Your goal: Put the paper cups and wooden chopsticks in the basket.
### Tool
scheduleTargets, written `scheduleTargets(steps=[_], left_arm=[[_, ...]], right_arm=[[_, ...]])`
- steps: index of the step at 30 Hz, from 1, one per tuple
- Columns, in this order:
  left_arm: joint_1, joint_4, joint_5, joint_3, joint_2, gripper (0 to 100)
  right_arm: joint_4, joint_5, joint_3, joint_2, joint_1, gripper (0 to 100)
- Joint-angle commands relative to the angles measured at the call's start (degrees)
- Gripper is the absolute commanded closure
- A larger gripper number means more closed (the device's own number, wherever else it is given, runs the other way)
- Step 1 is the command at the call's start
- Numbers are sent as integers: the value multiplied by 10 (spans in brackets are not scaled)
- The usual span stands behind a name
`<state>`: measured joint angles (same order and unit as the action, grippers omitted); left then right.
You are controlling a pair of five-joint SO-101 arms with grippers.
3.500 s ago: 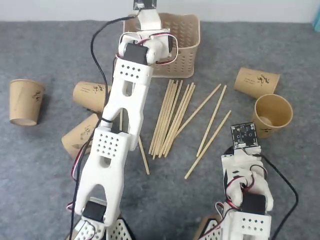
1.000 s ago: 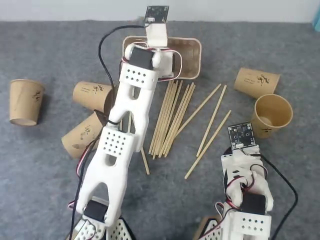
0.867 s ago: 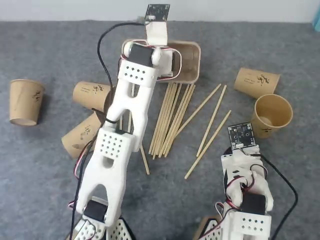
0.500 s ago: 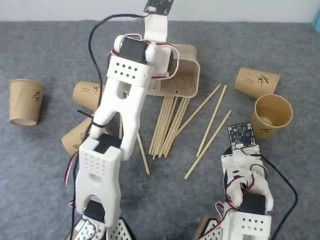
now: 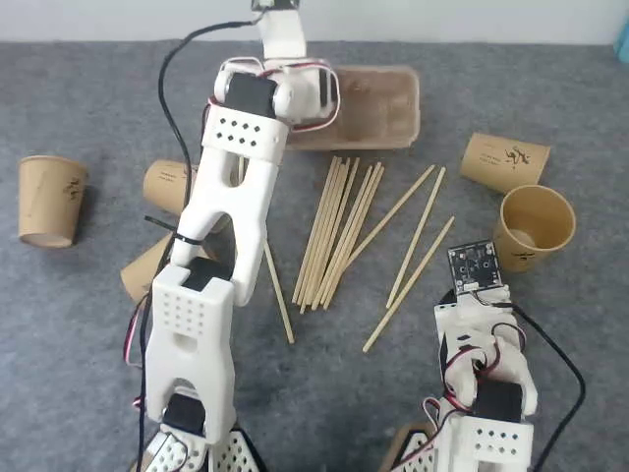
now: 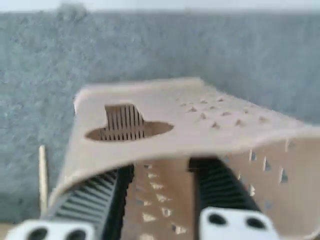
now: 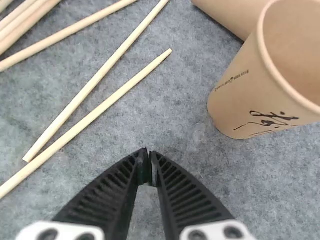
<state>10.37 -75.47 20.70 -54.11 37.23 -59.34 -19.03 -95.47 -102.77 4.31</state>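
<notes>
The tan basket (image 5: 378, 98) lies tipped on its side at the back of the grey table. My left gripper (image 6: 160, 170) is at its mouth, open, both fingers reaching in under the upturned wall (image 6: 210, 125) with the handle hole; the tips are hidden. Several wooden chopsticks (image 5: 334, 231) lie in a loose bundle mid-table, with more (image 5: 418, 236) to the right. An upright paper cup (image 5: 536, 226) and a lying cup (image 5: 503, 160) are at the right. My right gripper (image 7: 145, 167) is shut and empty, low over the table near that upright cup (image 7: 260, 85) and two chopsticks (image 7: 95, 115).
Three more cups are on the left: one lying clear, two lying (image 5: 167, 185) (image 5: 142, 267) partly under the left arm. A single chopstick (image 5: 278, 295) lies beside that arm. The table's back edge runs just behind the basket.
The left arm has tipped the basket from upright onto its side and shifted it to the right. The arm's wrist swung up and left. The right arm stayed still.
</notes>
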Motion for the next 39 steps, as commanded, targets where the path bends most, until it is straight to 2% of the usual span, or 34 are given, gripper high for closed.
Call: scheduleTargets(steps=[1,5,10,15,23,26,31,39], left_arm=[[2,63,27,-3,-11,782],[2,91,27,-4,-13,782],[-3,76,27,-14,-18,782],[-4,-15,26,-112,-28,782],[1,-251,25,-360,-47,782],[-20,-256,26,-382,-59,800],[-73,-256,26,-279,-137,842],[-88,-252,25,63,-390,842]], right_arm=[[11,-8,-9,-10,6,990],[11,-8,-9,-10,6,990],[12,-8,-9,-10,6,990],[12,-8,-9,-10,6,990],[12,-8,-9,-10,6,990],[11,-8,-9,-10,7,990],[9,-8,-9,-10,7,990],[8,-5,-9,-10,6,989]])
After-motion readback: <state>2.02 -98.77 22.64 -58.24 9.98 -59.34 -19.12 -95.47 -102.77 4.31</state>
